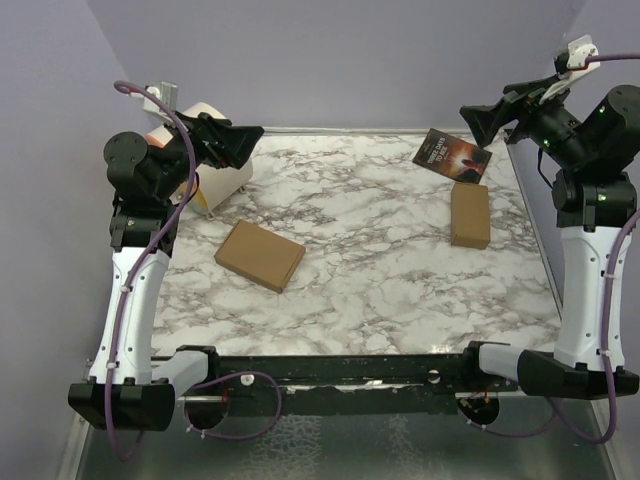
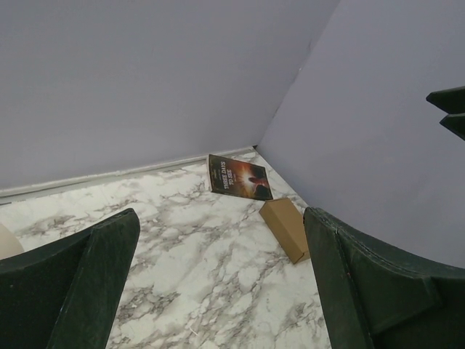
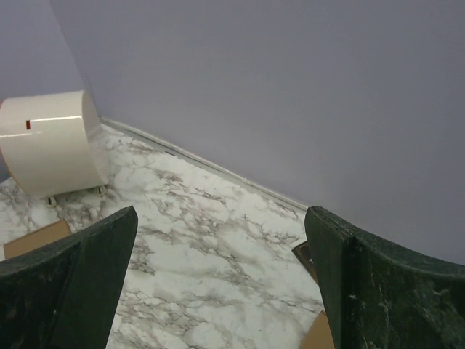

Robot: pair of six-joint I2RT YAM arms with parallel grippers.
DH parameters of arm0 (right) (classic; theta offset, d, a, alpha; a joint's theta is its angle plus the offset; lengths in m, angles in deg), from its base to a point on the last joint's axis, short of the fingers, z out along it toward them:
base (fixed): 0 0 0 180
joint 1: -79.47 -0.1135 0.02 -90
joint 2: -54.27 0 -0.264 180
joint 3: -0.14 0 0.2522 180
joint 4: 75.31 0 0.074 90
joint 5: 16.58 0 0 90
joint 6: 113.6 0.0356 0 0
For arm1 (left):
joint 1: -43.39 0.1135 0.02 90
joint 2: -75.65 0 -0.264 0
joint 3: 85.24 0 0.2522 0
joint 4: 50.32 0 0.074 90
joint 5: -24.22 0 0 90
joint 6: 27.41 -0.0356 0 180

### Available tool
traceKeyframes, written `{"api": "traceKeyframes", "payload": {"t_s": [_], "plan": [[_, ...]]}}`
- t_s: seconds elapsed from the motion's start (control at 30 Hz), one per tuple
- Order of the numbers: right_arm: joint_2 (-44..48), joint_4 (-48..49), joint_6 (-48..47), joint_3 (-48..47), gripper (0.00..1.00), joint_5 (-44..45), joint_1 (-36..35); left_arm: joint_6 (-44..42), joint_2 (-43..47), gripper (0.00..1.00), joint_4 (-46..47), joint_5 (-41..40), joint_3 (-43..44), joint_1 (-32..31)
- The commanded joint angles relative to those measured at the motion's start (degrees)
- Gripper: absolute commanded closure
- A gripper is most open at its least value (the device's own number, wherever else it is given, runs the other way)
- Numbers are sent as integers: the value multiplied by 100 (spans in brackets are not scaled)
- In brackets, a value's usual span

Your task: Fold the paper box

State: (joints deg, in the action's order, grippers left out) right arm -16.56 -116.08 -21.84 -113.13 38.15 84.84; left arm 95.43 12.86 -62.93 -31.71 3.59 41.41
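Note:
The paper box (image 1: 259, 256) lies closed and flat on the marble table (image 1: 370, 280), left of centre, as a plain brown rectangle. Its corner shows at the left edge of the right wrist view (image 3: 35, 238). My left gripper (image 1: 254, 136) hangs raised at the back left, above and behind the box, open with nothing between its fingers (image 2: 221, 218). At the back right my right gripper (image 1: 474, 120) is also raised and open, holding nothing (image 3: 220, 214). Neither gripper touches the box.
A smaller, narrower brown box (image 1: 470, 215) lies at the right, also seen from the left wrist (image 2: 285, 227). A dark printed booklet (image 1: 453, 155) lies behind it near the back wall. A white rounded device (image 1: 217, 178) stands at the back left.

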Motion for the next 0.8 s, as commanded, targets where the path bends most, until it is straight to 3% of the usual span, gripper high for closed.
{"api": "traceKeyframes", "payload": {"t_s": [0.0,0.77], "plan": [[31,-222,228,-261,0,218,18,-154,94,1,-147,162,127,22],[279,-121,-98,66,0,496,19,-173,339,1,-190,237,-147,22]]}}
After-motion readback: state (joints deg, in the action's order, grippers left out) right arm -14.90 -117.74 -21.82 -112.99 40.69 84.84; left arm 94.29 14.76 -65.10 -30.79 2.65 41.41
